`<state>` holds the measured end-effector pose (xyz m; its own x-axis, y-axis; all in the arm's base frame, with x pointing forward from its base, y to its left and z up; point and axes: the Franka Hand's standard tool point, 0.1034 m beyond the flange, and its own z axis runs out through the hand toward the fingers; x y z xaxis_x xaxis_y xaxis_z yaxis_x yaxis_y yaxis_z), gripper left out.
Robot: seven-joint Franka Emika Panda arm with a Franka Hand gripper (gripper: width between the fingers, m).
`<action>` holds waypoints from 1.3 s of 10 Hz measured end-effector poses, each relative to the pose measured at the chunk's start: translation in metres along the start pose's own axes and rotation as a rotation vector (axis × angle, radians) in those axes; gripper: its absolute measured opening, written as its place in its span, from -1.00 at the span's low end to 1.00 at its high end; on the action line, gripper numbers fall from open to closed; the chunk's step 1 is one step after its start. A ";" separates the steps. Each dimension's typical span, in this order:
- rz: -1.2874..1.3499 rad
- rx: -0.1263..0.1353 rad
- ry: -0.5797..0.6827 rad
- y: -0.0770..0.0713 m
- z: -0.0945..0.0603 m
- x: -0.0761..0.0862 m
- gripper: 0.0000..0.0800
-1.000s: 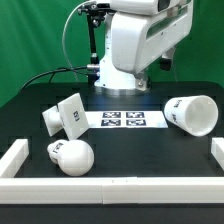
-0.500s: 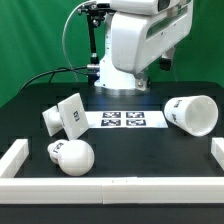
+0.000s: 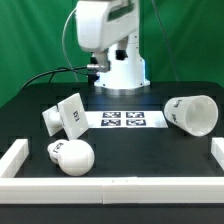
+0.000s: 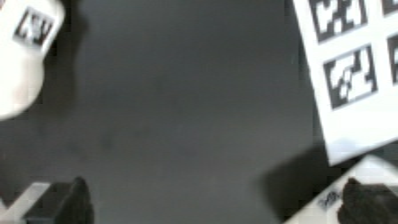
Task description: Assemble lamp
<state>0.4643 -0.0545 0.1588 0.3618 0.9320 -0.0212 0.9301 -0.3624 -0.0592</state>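
We see white base (image 3: 68,116), bulb (image 3: 72,156) and shade (image 3: 192,113), all black-and-white square-tagged, on black table (image 3: 135,152), green backdrop (image 3: 30,40) upper frame.

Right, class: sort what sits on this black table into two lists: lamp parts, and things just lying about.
Lamp parts: white blocky plastic base; white round plastic bulb; white tapered cup-shaped plastic shade.
Lying about: thin flat white marker board; white edge rails.

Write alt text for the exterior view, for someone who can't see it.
Three loose white lamp parts lie apart on a black table: the base at the exterior view's left, the bulb nearer the camera, the shade on its side at that view's right. The marker board lies between base and shade, with the arm behind.
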 end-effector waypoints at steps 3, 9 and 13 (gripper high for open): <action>-0.011 -0.011 0.008 0.001 -0.001 0.004 0.75; -0.073 0.036 0.098 -0.017 0.031 -0.076 0.75; -0.114 0.049 0.117 -0.016 0.045 -0.086 0.75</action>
<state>0.4151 -0.1284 0.1164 0.2618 0.9594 0.1047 0.9624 -0.2514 -0.1031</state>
